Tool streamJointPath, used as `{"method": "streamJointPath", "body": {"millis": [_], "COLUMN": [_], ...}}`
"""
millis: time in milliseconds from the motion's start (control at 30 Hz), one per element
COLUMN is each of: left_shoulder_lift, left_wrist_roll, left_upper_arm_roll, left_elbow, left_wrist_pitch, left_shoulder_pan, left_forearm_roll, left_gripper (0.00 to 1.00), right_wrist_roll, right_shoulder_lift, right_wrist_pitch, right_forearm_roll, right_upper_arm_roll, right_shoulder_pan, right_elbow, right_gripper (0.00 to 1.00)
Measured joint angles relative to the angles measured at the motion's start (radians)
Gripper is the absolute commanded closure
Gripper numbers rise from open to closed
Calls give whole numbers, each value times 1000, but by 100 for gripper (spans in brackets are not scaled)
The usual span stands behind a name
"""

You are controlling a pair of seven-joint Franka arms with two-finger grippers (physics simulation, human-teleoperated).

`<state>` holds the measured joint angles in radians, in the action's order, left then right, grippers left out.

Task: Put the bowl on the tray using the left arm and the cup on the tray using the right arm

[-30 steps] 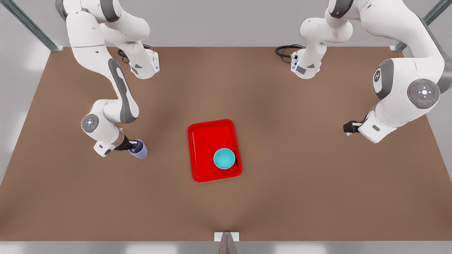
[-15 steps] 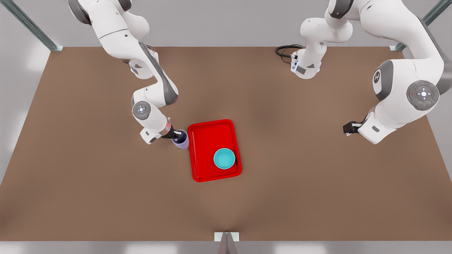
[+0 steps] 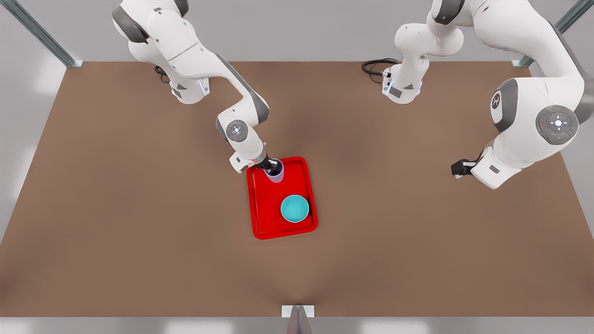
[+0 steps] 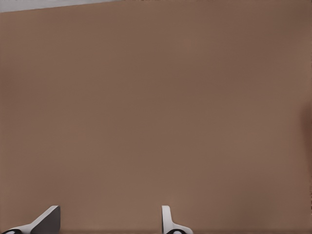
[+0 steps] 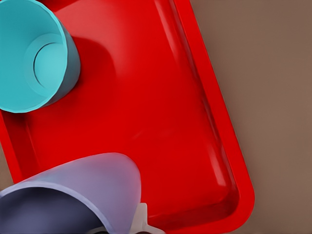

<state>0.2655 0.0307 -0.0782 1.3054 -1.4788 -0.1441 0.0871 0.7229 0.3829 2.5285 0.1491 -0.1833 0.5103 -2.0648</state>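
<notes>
Front view, surface: a brown surface (image 3: 116, 232) carries a red tray (image 3: 267, 218) near its centre.
Front view, bowl: the teal bowl (image 3: 294, 208) sits upright on the tray, by the tray's corner toward the near edge and the front view's right.
Front view, cup: the lavender cup (image 3: 274, 171) is over the tray's far end, near its far-left corner as this view has it, tilted slightly; whether it touches the tray floor cannot be told.
Front view, right end effector: the right end effector (image 3: 268, 165) is at the cup's rim, clamped on it.
Front view, left end effector: the left end effector (image 3: 457, 168) hangs over bare surface toward the front view's right edge, well apart from the tray; this arm waits.
Left wrist view: two fingertips (image 4: 168, 222) stand spread apart with nothing between them, above bare brown surface.
Right wrist view, cup: the cup (image 5: 92, 187) lies close to the camera, a pale finger (image 5: 141, 220) against its wall.
Right wrist view, tray: the tray (image 5: 161, 122) spreads beneath the cup, and the bowl (image 5: 34, 56) stands at the tray's other end, apart from the cup.
</notes>
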Motion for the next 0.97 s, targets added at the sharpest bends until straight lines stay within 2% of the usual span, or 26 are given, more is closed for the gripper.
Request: {"method": "streamJointPath", "body": {"millis": [33,67,200,233,367,533,567,667,733,767,800,833,867,900,967], "left_shoulder_lift": [0,0,0,0,-1,-9,-12,-12,-8,-9,-9,-9,-9,-9,-9], "left_wrist_roll": [0,0,0,1,2,2,2,2,0,0,0,0,0,0,0], "left_upper_arm_roll": [0,0,0,0,0,0,1,5,5,5,5,5,5,5,5], "left_elbow": [0,0,0,0,0,-3,-2,-2,-2,-3,-2,-2,-2,-2,-2], "left_wrist_pitch": [0,0,0,0,1,11,11,11,11,11,11,11,11,11,11], "left_shoulder_pan": [0,0,0,0,0,0,0,-1,0,0,0,0,0,0,0], "left_forearm_roll": [0,-1,-1,-1,0,0,0,-1,-2,-2,-2,-2,-2,-2,-2], "left_gripper": [0,0,0,0,0,0,0,0,0,0,0,0,0,0,0], "right_wrist_roll": [0,1,10,16,17,40,39,-53,-392,-519,-608,-783,-824,-820,-792], "right_shoulder_lift": [2,4,8,7,4,-39,-71,-171,-203,-223,-249,-250,-239,-241,-236], "right_wrist_pitch": [0,-1,-4,-5,-7,-48,-133,-364,-648,-727,-781,-889,-926,-931,-935], "right_forearm_roll": [0,0,-5,-5,-6,-2,-2,-8,-8,-8,-12,-17,-34,-64,-68], "right_upper_arm_roll": [0,0,1,2,2,4,6,41,231,306,340,331,277,170,162], "right_shoulder_pan": [0,0,1,0,1,-2,-3,-105,-145,-183,-224,-314,-449,-562,-505], "right_elbow": [0,0,2,2,2,25,53,166,313,335,339,397,438,441,443], "right_gripper": [79,59,50,36,36,13,3,0,0,0,0,0,0,0,0]}}
